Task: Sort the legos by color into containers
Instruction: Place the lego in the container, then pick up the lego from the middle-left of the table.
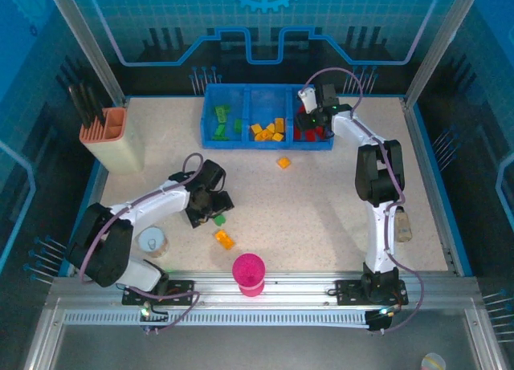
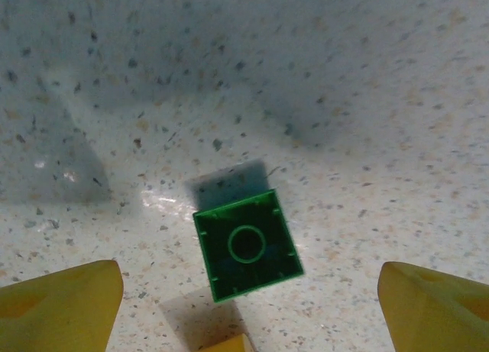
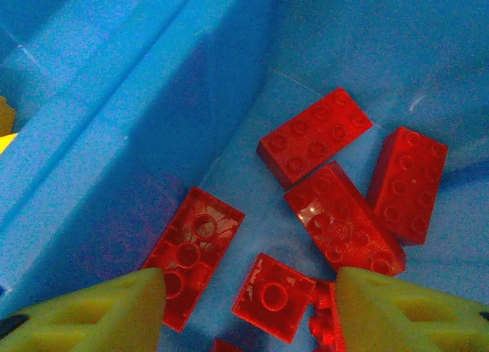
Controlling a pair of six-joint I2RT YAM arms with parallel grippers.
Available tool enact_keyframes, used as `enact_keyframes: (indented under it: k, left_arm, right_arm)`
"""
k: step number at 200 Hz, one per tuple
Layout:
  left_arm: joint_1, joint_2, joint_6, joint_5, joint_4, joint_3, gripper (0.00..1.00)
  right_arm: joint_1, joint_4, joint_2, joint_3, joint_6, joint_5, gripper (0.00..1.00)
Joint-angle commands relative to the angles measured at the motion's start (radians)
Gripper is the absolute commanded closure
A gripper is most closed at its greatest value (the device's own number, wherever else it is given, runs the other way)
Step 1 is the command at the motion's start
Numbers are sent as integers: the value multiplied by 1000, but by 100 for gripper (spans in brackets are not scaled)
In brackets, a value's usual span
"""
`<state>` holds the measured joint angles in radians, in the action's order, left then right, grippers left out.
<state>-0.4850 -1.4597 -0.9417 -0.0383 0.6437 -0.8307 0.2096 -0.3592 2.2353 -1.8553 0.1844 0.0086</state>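
The left gripper (image 2: 248, 310) stands wide open. In its wrist view you see both yellow fingertips (image 2: 61, 306) low in the frame, with one green brick (image 2: 247, 245) lying hollow side up on the speckled table (image 2: 344, 100) between and ahead of them, touching neither. The top view places this green brick (image 1: 218, 220) just beside the left gripper (image 1: 210, 203), with an orange brick (image 1: 224, 239) near it and a second orange brick (image 1: 283, 162) near the tray.

The right gripper (image 3: 252, 298) is also wide open and holds nothing. Its wrist view shows red bricks (image 3: 344, 218) lying loose on the compartment floor, some studs up, some hollow side up. This detail is mostly hidden in the top view by the right gripper (image 1: 309, 123) itself.

Refer to the top view for the blue tray (image 1: 207, 105):
- Left compartment: green bricks (image 1: 221, 113).
- Middle compartment: orange-yellow bricks (image 1: 269, 131).
- Right compartment: red bricks (image 1: 323, 134).
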Motion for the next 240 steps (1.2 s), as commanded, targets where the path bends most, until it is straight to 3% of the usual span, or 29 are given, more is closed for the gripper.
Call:
enact_keyframes:
  k: [1,56,84,112,129,195,240]
  left_arm:
    - [-23,-30,-74,12,-24,33,13]
    - [-52,-99,-93,3,-57,29,19]
    - [-51,-111,-99,-18,-57,39,30]
    - [-51,-120,-102,-33,-73,52,49]
    - [-50,-135,-93,-35,-72,43,51]
    - [-40,-168,60,-116,15,-86,67]
    - [7,-145,255,-240,82,-301,71]
  right_arm:
    - [-7,-12,-67,-13,10,-38,38]
    - [-19,-1,-103,14,10,-35,37]
    - [-25,18,-121,43,10,-30,37]
    - [-26,37,-132,78,18,-41,36]
    - [-25,43,-136,100,11,-44,36]
    - [-26,72,-205,219,-14,-41,35]
    - [-3,91,-363,427,-51,-66,35]
